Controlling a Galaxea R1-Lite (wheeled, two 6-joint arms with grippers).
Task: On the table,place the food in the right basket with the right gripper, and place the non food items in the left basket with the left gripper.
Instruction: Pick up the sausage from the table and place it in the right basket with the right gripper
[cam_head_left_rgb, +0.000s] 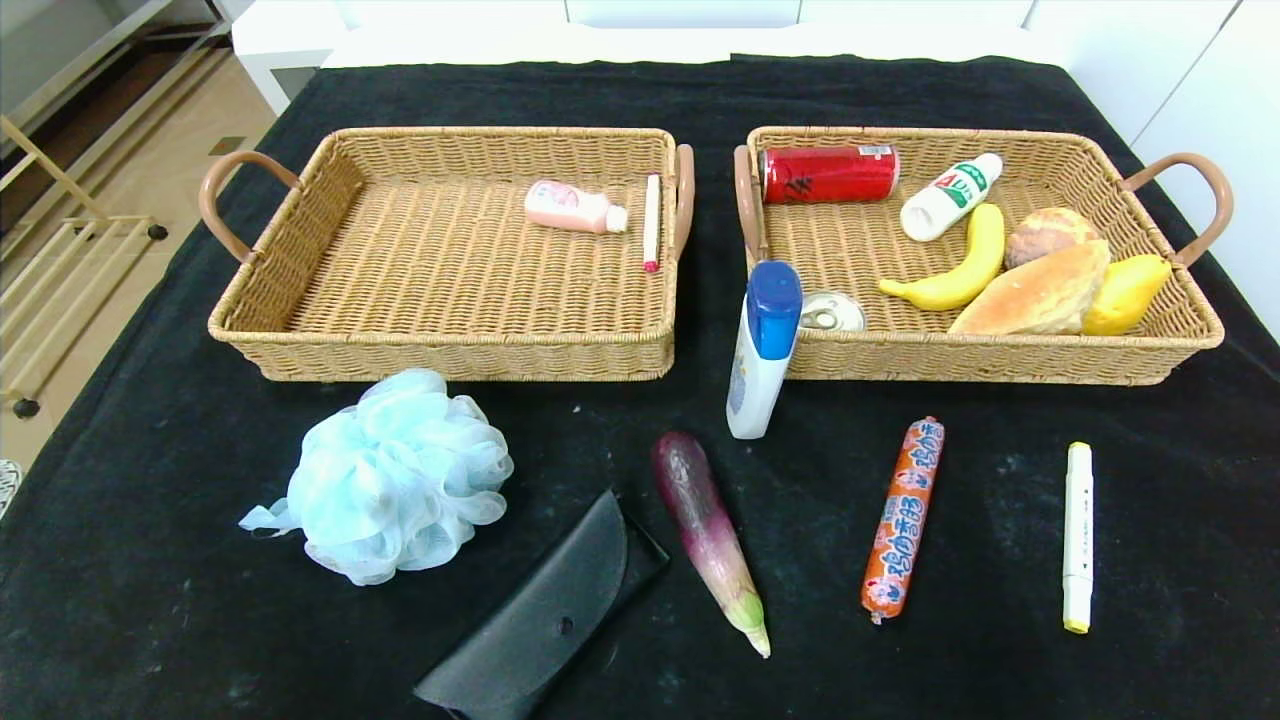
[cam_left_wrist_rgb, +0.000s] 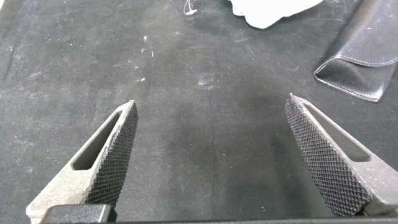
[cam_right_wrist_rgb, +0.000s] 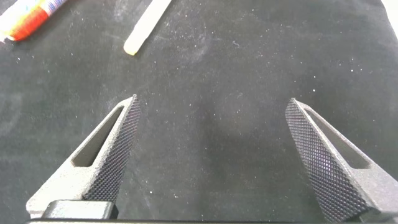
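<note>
Both claws spread wide and empty, low over bare black surface (cam_head_left_rgb: 1000, 520), outside the head view: left claw (cam_left_wrist_rgb: 211, 155) with the case (cam_left_wrist_rgb: 364, 59) and a pale edge of the pouf (cam_left_wrist_rgb: 273, 9) ahead of its tips; right claw (cam_right_wrist_rgb: 211, 155) with the marker's yellow tip (cam_right_wrist_rgb: 146, 28) and an end of the sausage (cam_right_wrist_rgb: 28, 15) ahead.

Six items left loose in front of the baskets. Pouf (cam_head_left_rgb: 390, 475) near the left basket (cam_head_left_rgb: 300, 330); case (cam_head_left_rgb: 540, 615) at the near edge, long axis diagonal. Eggplant (cam_head_left_rgb: 708, 535) mid-surface, purple, green tip toward the robot, slightly slanted. Bottle (cam_head_left_rgb: 762, 350) white with blue cap, leaning on the front wall of the right basket (cam_head_left_rgb: 1000, 360). Sausage (cam_head_left_rgb: 903, 518) orange with white print, lying nearly front-to-back. Marker (cam_head_left_rgb: 1078, 535) farthest right, also front-to-back.

Probably sausage first for the right claw: nearer that arm, long axis running away from it, so a grip across the middle. Marker on the right side, an awkward reach for the left.
</note>
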